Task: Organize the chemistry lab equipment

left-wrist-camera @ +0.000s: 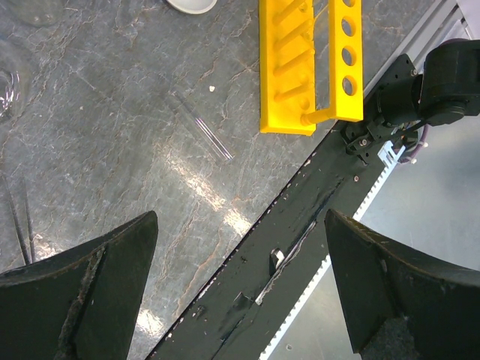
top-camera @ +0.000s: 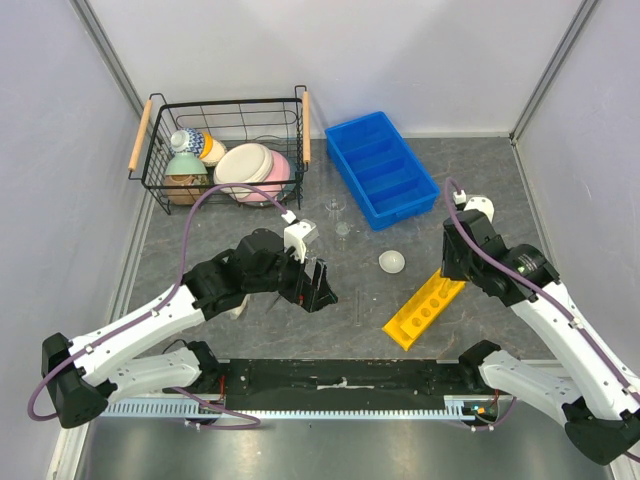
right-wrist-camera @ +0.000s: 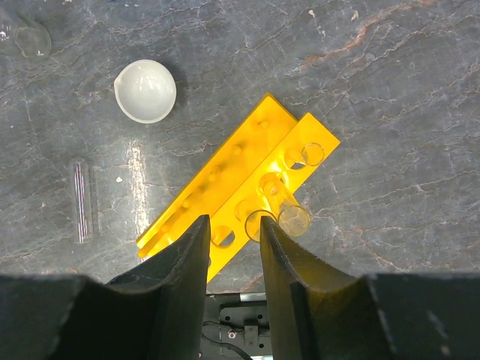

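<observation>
The yellow rack (top-camera: 425,308) lies slanted on the table at the right of centre, and shows in the right wrist view (right-wrist-camera: 232,184) and the left wrist view (left-wrist-camera: 311,67). Clear tubes (right-wrist-camera: 287,208) stand in its holes. The white domed dish (top-camera: 392,262) sits left of it. A loose clear tube (top-camera: 358,308) lies flat on the table. Two small glass vessels (top-camera: 340,220) stand near the blue bin. My right gripper (right-wrist-camera: 231,232) hovers over the rack's far end, part open and empty. My left gripper (left-wrist-camera: 240,225) is wide open and empty, left of the loose tube (left-wrist-camera: 202,127).
A blue divided bin (top-camera: 381,168) stands at the back centre. A black wire basket (top-camera: 225,120) with pastel bowls and cups stands at the back left. A black base rail (top-camera: 340,380) runs along the near edge. Thin glass rods (left-wrist-camera: 21,225) lie by my left finger.
</observation>
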Motion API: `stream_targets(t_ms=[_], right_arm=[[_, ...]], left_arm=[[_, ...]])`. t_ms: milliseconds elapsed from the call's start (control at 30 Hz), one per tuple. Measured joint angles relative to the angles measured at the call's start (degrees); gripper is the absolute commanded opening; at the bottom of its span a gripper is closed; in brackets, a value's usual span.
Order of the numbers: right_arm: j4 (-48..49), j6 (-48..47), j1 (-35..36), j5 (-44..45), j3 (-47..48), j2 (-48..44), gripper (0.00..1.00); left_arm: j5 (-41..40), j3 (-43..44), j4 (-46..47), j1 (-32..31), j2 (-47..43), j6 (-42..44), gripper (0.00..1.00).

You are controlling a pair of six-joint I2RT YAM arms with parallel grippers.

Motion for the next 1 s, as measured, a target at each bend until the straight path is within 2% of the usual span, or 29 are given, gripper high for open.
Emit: stream_targets(t_ms=[1000], right_arm=[[0.0, 3.0, 1.9, -0.1, -2.0, -0.6, 0.4]], left_arm=[[1.0, -1.0, 0.5, 0.0, -1.1, 0.0, 0.98]])
